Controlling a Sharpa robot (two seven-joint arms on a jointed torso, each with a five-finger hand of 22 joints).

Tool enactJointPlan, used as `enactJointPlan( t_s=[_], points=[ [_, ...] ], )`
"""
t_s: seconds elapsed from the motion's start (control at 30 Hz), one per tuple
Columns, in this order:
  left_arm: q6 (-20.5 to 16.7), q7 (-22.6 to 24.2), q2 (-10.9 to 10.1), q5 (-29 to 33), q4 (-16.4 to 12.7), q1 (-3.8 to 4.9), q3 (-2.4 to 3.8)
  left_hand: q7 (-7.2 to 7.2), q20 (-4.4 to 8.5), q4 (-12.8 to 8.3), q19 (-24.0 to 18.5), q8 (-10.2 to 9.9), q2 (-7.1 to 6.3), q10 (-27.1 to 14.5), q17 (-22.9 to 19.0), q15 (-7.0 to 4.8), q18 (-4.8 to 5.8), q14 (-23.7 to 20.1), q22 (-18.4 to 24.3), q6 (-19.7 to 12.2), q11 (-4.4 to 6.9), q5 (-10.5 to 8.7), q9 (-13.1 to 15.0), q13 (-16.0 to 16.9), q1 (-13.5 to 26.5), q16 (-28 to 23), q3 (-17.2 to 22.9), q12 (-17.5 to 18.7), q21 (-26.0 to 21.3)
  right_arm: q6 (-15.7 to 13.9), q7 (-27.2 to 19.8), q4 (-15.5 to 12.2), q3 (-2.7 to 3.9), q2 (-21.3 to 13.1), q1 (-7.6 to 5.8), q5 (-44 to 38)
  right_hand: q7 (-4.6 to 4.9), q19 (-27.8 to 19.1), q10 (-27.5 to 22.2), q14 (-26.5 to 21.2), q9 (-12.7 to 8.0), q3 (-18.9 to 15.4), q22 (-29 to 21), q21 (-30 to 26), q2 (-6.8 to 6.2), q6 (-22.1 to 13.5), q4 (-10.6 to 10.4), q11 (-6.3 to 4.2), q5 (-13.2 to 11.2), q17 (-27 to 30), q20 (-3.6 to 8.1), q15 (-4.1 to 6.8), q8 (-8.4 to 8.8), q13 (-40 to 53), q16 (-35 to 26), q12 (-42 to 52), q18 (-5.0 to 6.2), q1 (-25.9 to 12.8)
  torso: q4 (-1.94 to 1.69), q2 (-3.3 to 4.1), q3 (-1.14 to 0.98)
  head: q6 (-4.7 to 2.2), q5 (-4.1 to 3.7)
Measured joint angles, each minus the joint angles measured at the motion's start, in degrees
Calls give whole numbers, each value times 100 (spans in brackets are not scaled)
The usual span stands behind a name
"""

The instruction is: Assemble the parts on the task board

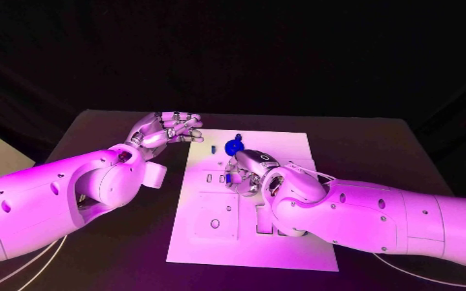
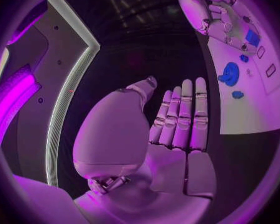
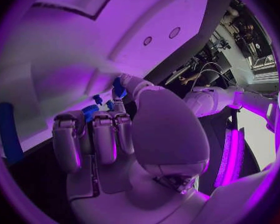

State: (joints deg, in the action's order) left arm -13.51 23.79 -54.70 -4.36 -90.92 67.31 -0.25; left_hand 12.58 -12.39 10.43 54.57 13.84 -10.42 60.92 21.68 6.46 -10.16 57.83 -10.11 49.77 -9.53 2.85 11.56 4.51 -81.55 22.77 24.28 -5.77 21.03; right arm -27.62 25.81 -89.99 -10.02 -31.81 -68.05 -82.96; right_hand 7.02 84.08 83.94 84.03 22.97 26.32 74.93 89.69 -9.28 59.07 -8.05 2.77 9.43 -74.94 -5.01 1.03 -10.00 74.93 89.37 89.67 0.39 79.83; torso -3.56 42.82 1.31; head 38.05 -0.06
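The white task board (image 1: 254,230) lies in the middle of the table. A round blue part (image 1: 233,147) stands near its far edge, with a small blue piece (image 1: 213,148) beside it. My right hand (image 1: 250,170) hovers over the board, fingers curled down. In the right wrist view its fingertips (image 3: 93,127) and thumb close round a small blue part (image 3: 90,111). My left hand (image 1: 170,128) hovers off the board's far left corner; in the left wrist view its palm (image 2: 177,149) is flat, fingers straight, holding nothing. That view also shows the round blue part (image 2: 229,74).
The board (image 2: 251,109) carries several empty slots and cut-outs (image 1: 215,223) nearer to me. Bare black table (image 1: 116,250) lies on both sides of the board. My right forearm (image 1: 369,220) passes over the board's near right corner.
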Motion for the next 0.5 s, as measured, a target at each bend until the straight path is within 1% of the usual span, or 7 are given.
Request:
enactJointPlan(
  t_s=[0.03,0.07,0.13,0.17,0.27,0.47,0.5],
  points=[
    [0,-1,0,0,1,0,0,0,0,0,0,0,0,0,0,0,0,0,0,0,0,0,0,0,0,0,0,0,0,0,0,2,0,0,0,-2,0,-17,0,0,1,0,0,0,0,0,0,0,0,-1,18,0,1,0,0,0,0,0,0,0,1,1,1],
    [0,-1,0,-1,1,0,0,0,0,0,0,0,0,0,0,0,0,0,0,0,0,0,0,0,0,0,0,0,0,-1,1,4,0,0,0,-3,0,-18,0,0,11,0,0,0,-29,0,0,0,0,-1,18,0,1,0,0,0,0,-29,0,0,1,2,1],
    [0,-2,0,-1,1,0,0,0,0,0,0,0,0,0,0,0,0,0,0,0,0,0,0,0,0,0,0,0,0,-2,2,8,0,0,1,-4,0,-18,0,0,34,0,0,0,-31,0,0,0,0,-1,18,0,1,0,0,0,0,-31,1,-1,1,3,1],
    [0,-3,-1,-1,2,0,0,0,0,0,0,0,0,0,0,0,0,0,0,0,0,0,0,0,0,0,0,0,0,-4,6,13,-1,-1,1,-5,1,-18,0,0,34,0,-1,0,-60,-1,0,0,-27,-1,18,0,1,0,0,0,0,-108,1,-3,1,3,1],
    [0,-5,-2,-2,3,0,0,0,0,0,0,0,0,0,0,0,0,0,0,0,0,0,-1,0,0,0,0,0,0,-5,15,23,-2,-4,2,-6,37,-18,0,0,34,-26,-1,0,-107,-41,-25,0,-66,-1,18,0,0,0,0,0,0,-199,1,-4,1,3,1],
    [0,-9,-4,-4,3,0,0,0,0,0,0,0,0,0,-1,0,-1,0,1,0,0,0,-1,-1,0,0,0,0,0,-6,32,43,-2,-2,3,-6,38,-18,0,0,5,-40,-1,0,-119,-79,-40,0,-66,0,18,0,26,-1,0,0,0,-257,1,-5,3,7,-9],
    [0,-9,-5,-4,3,0,0,0,0,0,0,0,0,0,-1,0,-1,0,1,0,0,0,-1,-1,0,0,0,0,0,-6,32,44,-2,-1,3,-6,53,-18,0,0,5,-40,-1,0,-119,-94,-40,0,-66,0,18,0,26,-1,0,0,0,-257,2,-5,4,8,-9]
  ],
)
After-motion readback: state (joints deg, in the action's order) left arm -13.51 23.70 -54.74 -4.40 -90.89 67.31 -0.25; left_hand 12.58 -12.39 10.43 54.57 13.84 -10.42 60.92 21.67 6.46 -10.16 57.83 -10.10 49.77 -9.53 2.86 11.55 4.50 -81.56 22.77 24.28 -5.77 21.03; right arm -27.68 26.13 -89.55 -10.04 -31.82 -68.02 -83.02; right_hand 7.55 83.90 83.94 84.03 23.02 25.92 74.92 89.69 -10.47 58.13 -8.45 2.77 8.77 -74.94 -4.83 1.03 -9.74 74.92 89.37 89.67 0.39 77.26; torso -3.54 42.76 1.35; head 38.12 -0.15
